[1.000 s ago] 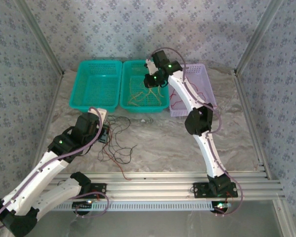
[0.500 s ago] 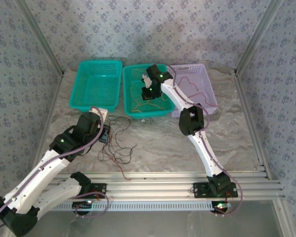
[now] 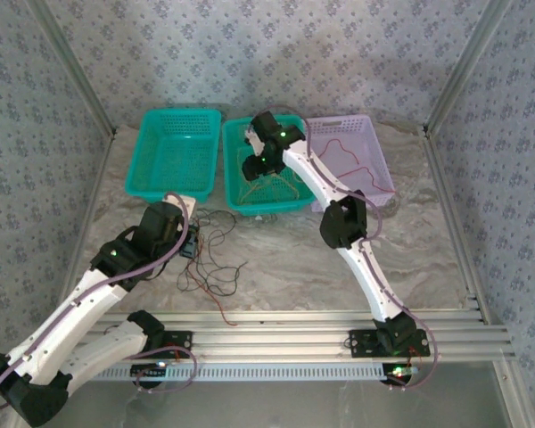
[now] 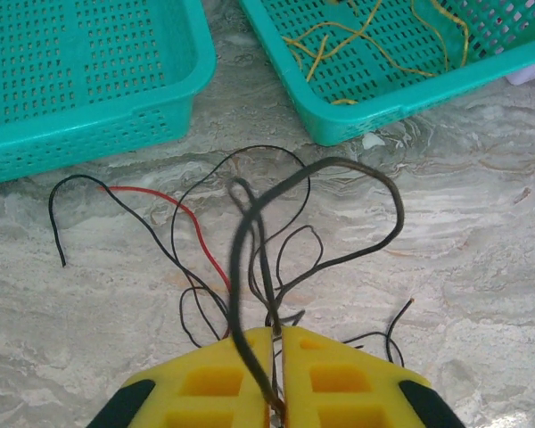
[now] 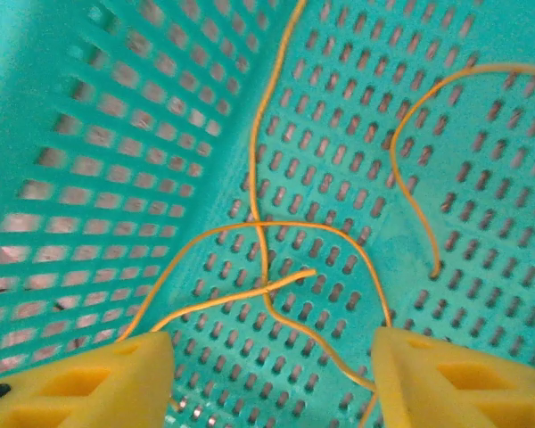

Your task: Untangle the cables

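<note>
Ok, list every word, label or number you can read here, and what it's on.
None: no readable text on the baskets, the cables or the table.
The wallpaper has only a floral pattern, no lettering.

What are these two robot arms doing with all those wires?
They seem to be pulling a tangle of thin cables apart and sorting them by colour. The left arm's fingers are shut on a black cable from the tangle on the table. The right arm's fingers are open and holding nothing, low inside the middle basket over loose yellow cables. A red cable lies in the lilac basket.
</note>
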You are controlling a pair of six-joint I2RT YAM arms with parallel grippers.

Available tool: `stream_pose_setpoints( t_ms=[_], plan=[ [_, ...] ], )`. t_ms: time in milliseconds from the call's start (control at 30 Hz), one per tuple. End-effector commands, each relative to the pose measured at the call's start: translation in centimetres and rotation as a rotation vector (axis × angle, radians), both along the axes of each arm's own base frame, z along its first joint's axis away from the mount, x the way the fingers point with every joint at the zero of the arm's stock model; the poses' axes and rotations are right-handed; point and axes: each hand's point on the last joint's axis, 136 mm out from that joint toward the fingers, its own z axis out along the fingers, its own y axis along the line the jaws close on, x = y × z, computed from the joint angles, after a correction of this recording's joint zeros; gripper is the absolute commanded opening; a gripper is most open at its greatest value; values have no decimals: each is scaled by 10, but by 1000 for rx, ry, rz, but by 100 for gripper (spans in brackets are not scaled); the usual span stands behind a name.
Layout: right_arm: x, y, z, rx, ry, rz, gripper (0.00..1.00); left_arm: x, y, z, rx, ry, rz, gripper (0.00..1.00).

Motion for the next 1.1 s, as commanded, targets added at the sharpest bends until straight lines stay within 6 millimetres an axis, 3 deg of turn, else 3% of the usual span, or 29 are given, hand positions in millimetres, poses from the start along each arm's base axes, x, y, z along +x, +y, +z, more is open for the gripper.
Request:
stream_pose_setpoints(
  t_ms=[0, 133, 233, 500, 633, 833, 933, 1067],
  plan=[
    [-2, -23, 40, -91, -91, -9, 66, 0, 2, 5, 5, -10, -2, 12],
    [-6, -33, 47, -175, -128, 8, 73, -1, 2, 5, 3, -10, -4, 15],
    [-12, -37, 64, -253, -189, 26, 77, -1, 2, 5, 3, -8, -4, 17],
    [-26, -22, 148, -373, -490, 95, 85, -2, 3, 7, -2, -15, -4, 20],
    [-31, -17, 176, -370, -578, 103, 88, -3, 3, 8, -4, -18, -4, 22],
    [-51, 0, 194, -231, -565, 158, 93, -4, 0, 9, -18, -16, -16, 35],
    [-64, 8, 201, -53, -477, 167, 96, -5, -6, 18, -62, -28, -38, 51],
    [-76, 16, 217, 232, -326, 164, 100, -5, -28, 45, -234, -64, -73, 70]
  ],
)
